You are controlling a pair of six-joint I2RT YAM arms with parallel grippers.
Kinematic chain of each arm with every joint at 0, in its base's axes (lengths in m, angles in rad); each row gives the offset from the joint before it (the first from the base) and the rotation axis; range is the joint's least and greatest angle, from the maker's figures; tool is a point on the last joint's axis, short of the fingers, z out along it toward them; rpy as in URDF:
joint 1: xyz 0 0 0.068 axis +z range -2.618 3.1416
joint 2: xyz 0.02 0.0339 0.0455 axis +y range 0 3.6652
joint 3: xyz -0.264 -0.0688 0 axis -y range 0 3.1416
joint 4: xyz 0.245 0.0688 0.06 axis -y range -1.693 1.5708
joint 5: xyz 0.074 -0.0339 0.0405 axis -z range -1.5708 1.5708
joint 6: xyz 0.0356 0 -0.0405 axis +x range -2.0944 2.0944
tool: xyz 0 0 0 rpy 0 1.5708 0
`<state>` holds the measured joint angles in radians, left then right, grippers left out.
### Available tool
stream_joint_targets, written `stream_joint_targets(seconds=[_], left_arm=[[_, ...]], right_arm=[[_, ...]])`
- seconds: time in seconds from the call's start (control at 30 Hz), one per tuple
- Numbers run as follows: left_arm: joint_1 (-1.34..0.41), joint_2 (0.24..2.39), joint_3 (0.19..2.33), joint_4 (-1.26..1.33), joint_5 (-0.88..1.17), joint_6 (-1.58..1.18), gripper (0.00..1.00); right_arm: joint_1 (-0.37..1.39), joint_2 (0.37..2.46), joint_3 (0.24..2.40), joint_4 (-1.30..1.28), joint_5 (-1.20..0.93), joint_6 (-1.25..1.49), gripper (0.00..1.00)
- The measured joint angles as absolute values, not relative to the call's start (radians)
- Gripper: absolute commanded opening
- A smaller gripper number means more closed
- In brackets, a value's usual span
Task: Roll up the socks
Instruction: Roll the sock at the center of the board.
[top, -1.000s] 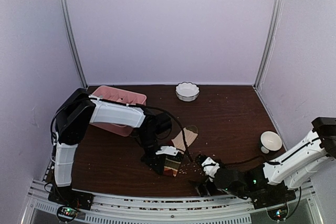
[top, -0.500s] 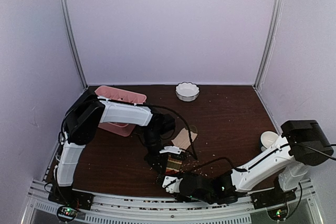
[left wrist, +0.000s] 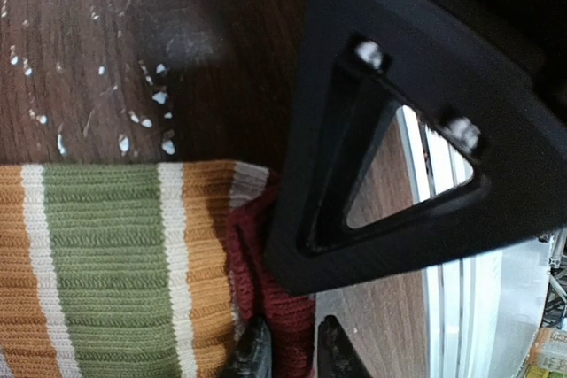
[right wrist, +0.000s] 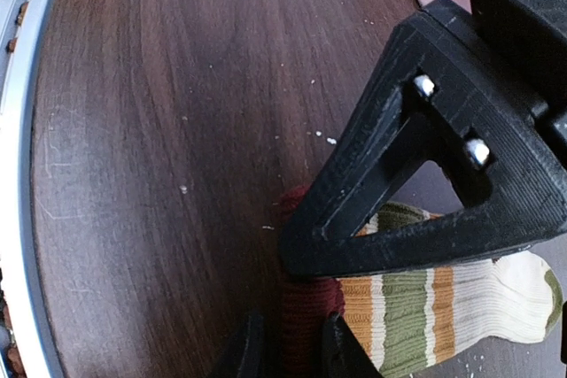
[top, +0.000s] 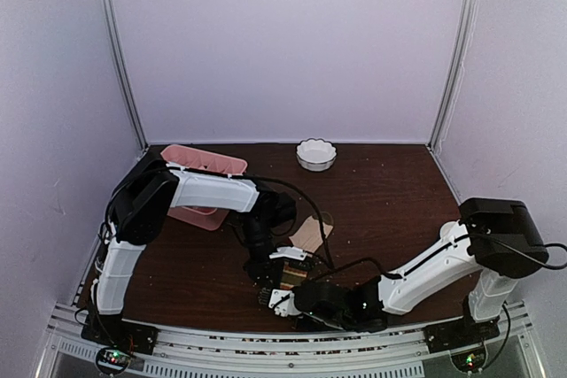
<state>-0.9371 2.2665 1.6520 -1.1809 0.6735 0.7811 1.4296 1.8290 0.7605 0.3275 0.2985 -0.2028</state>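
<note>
Left gripper point(left wrist: 291, 351): narrow, with the dark red cuff edge of the striped sock point(left wrist: 106, 263) pinched between its fingertips. Right gripper point(right wrist: 288, 350): also narrow, clamped on the same red edge from the opposite side. The top view shows the two grippers nose to nose at that spot.

The striped sock lies flat on the table point(top: 399, 192), centre, close to the near edge. Its cuff end is at the grippers, and in the right wrist view the beige body runs off to the right. The green, orange and white bands sit just behind the red edge.

The tan sock point(top: 310, 235) is flat just beyond the left gripper, further from the arm bases. Can't tell if it touches the striped one.

The tray point(top: 213, 162) is at far left, partly under the left arm. The bowl point(top: 316, 154) is at the back, well apart from both socks. White specks point(left wrist: 159, 96) dot the table by the cuff.
</note>
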Motion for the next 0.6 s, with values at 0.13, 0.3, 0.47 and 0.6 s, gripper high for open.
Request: stream_joint_targets(seconds=[0.13,0.3,0.47,0.6], left_arm=[[-0.937,2.267,1.652,-1.192,0.678,0.802,0.27],[-0.937,2.267,1.652,-1.206,0.679,0.823,0.29],[-0.934,2.266,1.652,-1.210,0.684,0.834,0.47],[-0.928,2.230,1.624,-1.190,0.682,0.837,0.56]], right_arm=[[1.418,1.833,0.760,0.336,0.283,-0.183,0.12],[1.403,1.845,0.756,0.361,0.249,-0.133,0.01],[1.379,1.845,0.741,0.397,0.179,-0.053,0.00],[1.352,1.839,0.720,0.433,0.097,0.031,0.00]])
